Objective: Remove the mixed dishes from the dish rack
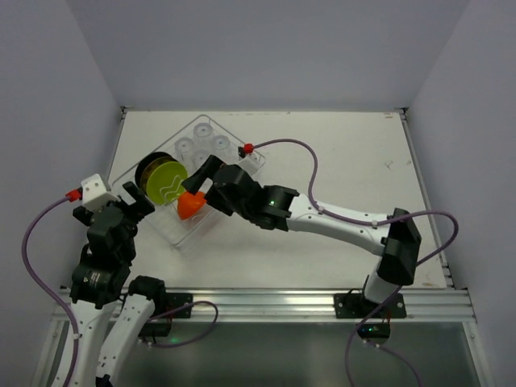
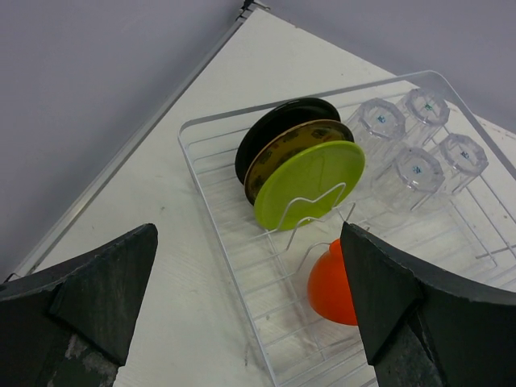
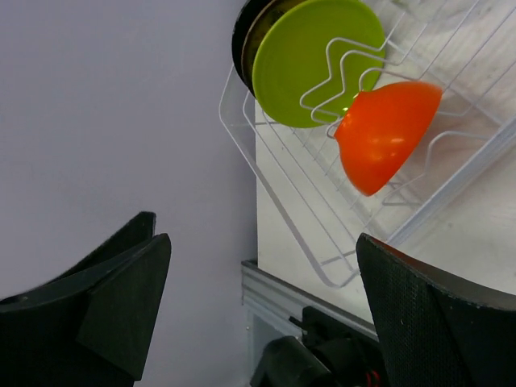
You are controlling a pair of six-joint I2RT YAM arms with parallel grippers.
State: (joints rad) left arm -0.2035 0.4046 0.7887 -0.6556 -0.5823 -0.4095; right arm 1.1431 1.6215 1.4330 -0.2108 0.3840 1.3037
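The white wire dish rack (image 1: 161, 230) lies at the table's left. Upright in its tines stands the round plate (image 1: 167, 184), yellow-green face forward, with dark discs behind it. The orange bowl (image 1: 191, 206) leans tilted on the tines beside it. Several clear tumblers (image 1: 201, 142) stand upside down at the rack's far end. My right gripper (image 1: 203, 184) is open and empty just above the bowl. My left gripper (image 1: 139, 200) is open and empty at the rack's near-left edge. The left wrist view shows the plate (image 2: 310, 181), bowl (image 2: 329, 284), tumblers (image 2: 415, 169) and rack (image 2: 211, 211). The right wrist view shows the plate (image 3: 314, 56), bowl (image 3: 383, 133) and rack (image 3: 282, 211).
Grey walls close in on the left, back and right. An aluminium rail (image 1: 266, 302) runs along the table's near edge. A cable with a red connector (image 1: 247, 148) hangs over the rack's far-right corner. The right arm (image 1: 339, 222) stretches across the table's middle.
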